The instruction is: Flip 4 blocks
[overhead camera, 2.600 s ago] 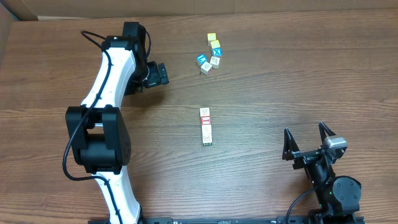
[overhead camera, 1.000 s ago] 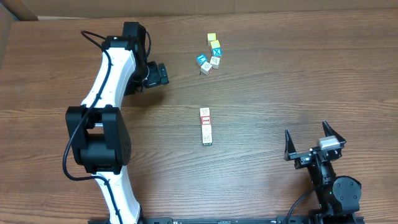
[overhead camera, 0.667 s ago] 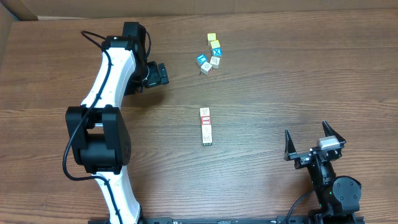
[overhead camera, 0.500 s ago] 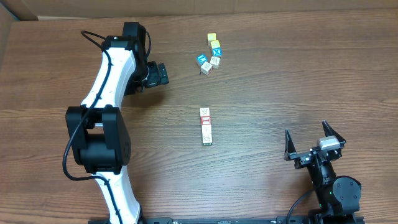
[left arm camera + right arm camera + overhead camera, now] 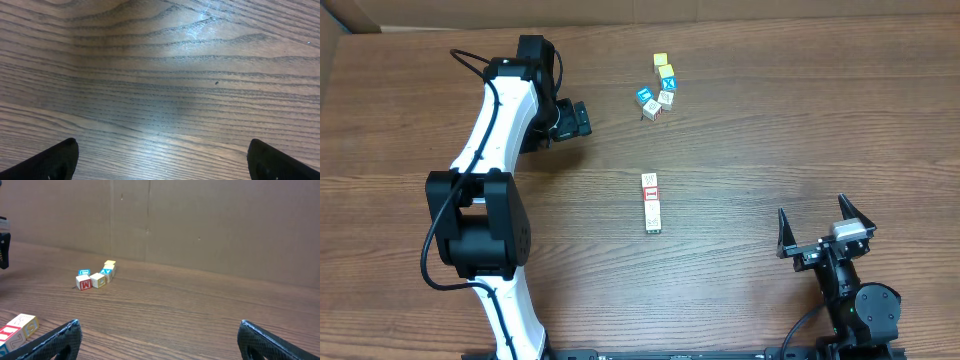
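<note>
A short row of pale wooden blocks (image 5: 651, 201) with red letters lies at the table's middle; its far end shows at the lower left of the right wrist view as blocks (image 5: 17, 327). My left gripper (image 5: 577, 120) hovers at the far left, well apart from the row. Its wrist view shows the left gripper (image 5: 162, 160) open over bare wood. My right gripper (image 5: 812, 212) stands open near the front right, right of the row. In its own view the right gripper (image 5: 160, 332) holds nothing.
A loose cluster of cubes (image 5: 661, 85) with yellow, blue and pale faces sits at the far middle, seen also as a cluster (image 5: 96, 276) in the right wrist view. A cardboard wall (image 5: 200, 220) stands behind the table. The left arm (image 5: 495, 130) spans the left side.
The right gripper shifted slightly early on; over the last second nothing has visibly moved.
</note>
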